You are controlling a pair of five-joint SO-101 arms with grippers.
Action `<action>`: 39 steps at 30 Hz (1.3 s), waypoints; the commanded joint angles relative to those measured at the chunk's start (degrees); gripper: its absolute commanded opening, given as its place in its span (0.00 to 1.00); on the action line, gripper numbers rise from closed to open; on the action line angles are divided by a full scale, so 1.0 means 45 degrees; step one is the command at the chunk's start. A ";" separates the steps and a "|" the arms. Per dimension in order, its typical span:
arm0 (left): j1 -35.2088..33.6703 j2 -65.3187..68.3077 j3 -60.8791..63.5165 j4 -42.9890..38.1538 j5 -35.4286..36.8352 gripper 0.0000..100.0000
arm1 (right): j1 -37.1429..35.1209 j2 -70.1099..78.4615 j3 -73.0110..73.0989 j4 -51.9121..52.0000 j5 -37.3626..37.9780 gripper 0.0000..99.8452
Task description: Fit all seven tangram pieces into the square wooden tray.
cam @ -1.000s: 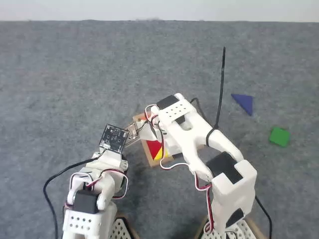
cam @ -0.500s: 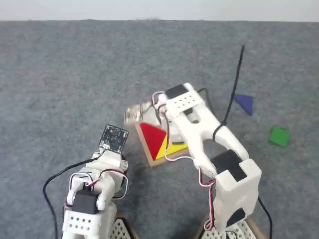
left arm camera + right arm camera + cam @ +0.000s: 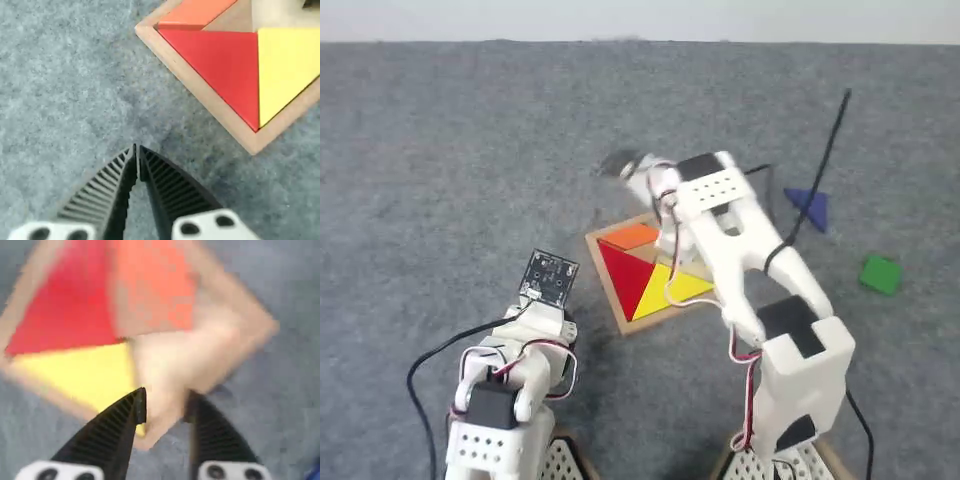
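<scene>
Mid-table, we're looking at the square wooden tray (image 3: pixel 200 86) holding the red triangle (image 3: pixel 625 275), yellow triangle (image 3: pixel 675 285) and orange piece (image 3: pixel 632 236). The right gripper (image 3: pixel 166 395) is hanging released and empty over its far side, and the left gripper (image 3: pixel 138 148) is sitting clenched on nothing near-left. The blue triangle (image 3: pixel 809 207) and green square (image 3: pixel 881 274) are lying well right.

From the high view, the right arm (image 3: pixel 740 240) covers the tray (image 3: pixel 606 286) from its centre out toward 3 o'clock, so what lies in that half cannot be told. The right tool (image 3: pixel 623 164), just past the tray at 12 o'clock, is a smeared blur. In the right wrist view the red piece (image 3: pixel 65 315), orange piece (image 3: pixel 155 285) and yellow piece (image 3: pixel 85 375) are streaked, their edges running together. In the left wrist view the tray, orange piece and yellow piece run off the view's edge, and the left tool (image 3: pixel 137 150) is cut off at its base.
</scene>
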 commanded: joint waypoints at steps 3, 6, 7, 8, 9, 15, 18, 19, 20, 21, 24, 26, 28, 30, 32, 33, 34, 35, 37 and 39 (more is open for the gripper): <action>-0.0059 -0.0274 -0.0147 0.0059 0.0059 0.01 | 0.0869 0.0029 -0.0137 -0.1905 -0.3810 0.08; -0.0059 -0.0274 -0.0147 0.0059 0.0059 0.01 | 0.1006 0.0518 -0.0059 -0.2393 -0.4513 0.08; -0.0059 -0.0274 -0.0147 0.0059 0.0059 0.01 | 0.1123 0.0654 -0.0059 -0.2510 -0.4728 0.08; -0.0059 -0.0274 -0.0147 0.0059 0.0059 0.01 | 0.1201 0.0791 -0.0059 -0.2628 -0.4845 0.08; -0.0059 -0.0274 -0.0147 0.0059 0.0059 0.01 | 0.1241 0.0908 -0.0039 -0.2647 -0.4884 0.08; -0.0059 -0.0274 -0.0147 0.0059 0.0059 0.01 | 0.1280 0.1514 0.0215 -0.2354 -0.4923 0.08; -0.0059 -0.0274 -0.0147 0.0059 0.0059 0.01 | 0.1201 0.1495 0.0860 -0.2276 -0.4884 0.08; -0.0059 -0.0274 -0.0147 0.0059 0.0059 0.01 | 0.1201 0.1416 0.1133 -0.2315 -0.4904 0.08; -0.0059 -0.0274 -0.0147 0.0059 0.0059 0.01 | 0.1201 0.1299 0.1446 -0.2393 -0.4904 0.08; -0.0059 -0.0274 -0.0147 0.0059 0.0059 0.01 | 0.1201 0.1104 0.1758 -0.2413 -0.4904 0.08; -0.0059 -0.0274 -0.0147 0.0059 0.0059 0.01 | 0.1221 0.0186 0.2911 -0.2784 -0.4904 0.08; -0.0059 -0.0274 -0.0147 0.0059 0.0059 0.01 | 0.1201 -0.0596 0.4005 -0.3448 -0.4923 0.08; -0.0059 -0.0274 -0.0147 0.0059 0.0059 0.01 | 0.1201 -0.1475 0.5158 -0.3995 -0.4962 0.08; -0.0059 -0.0274 -0.0147 0.0059 0.0059 0.01 | 0.1260 -0.2374 0.6115 -0.4464 -0.5255 0.08; -0.0059 -0.0274 -0.0147 0.0059 0.0059 0.01 | 0.1299 -0.3272 0.6720 -0.4796 -0.5568 0.08; -0.0059 -0.0274 -0.0147 0.0059 0.0059 0.01 | 0.1299 -0.3741 0.6896 -0.4835 -0.5646 0.08; -0.0059 -0.0274 -0.0147 0.0059 0.0059 0.01 | 0.1299 -0.4210 0.7013 -0.4835 -0.5724 0.09; -0.0059 -0.0274 -0.0147 0.0059 0.0059 0.01 | 0.1299 -0.4679 0.7131 -0.4796 -0.5744 0.09; -0.0059 -0.0274 -0.0147 0.0059 0.0059 0.01 | 0.1299 -0.5656 0.7482 -0.4757 -0.5724 0.09; -0.0059 -0.0274 -0.0147 0.0059 0.0059 0.01 | 0.1573 -0.6652 0.7932 -0.4640 -0.5685 0.09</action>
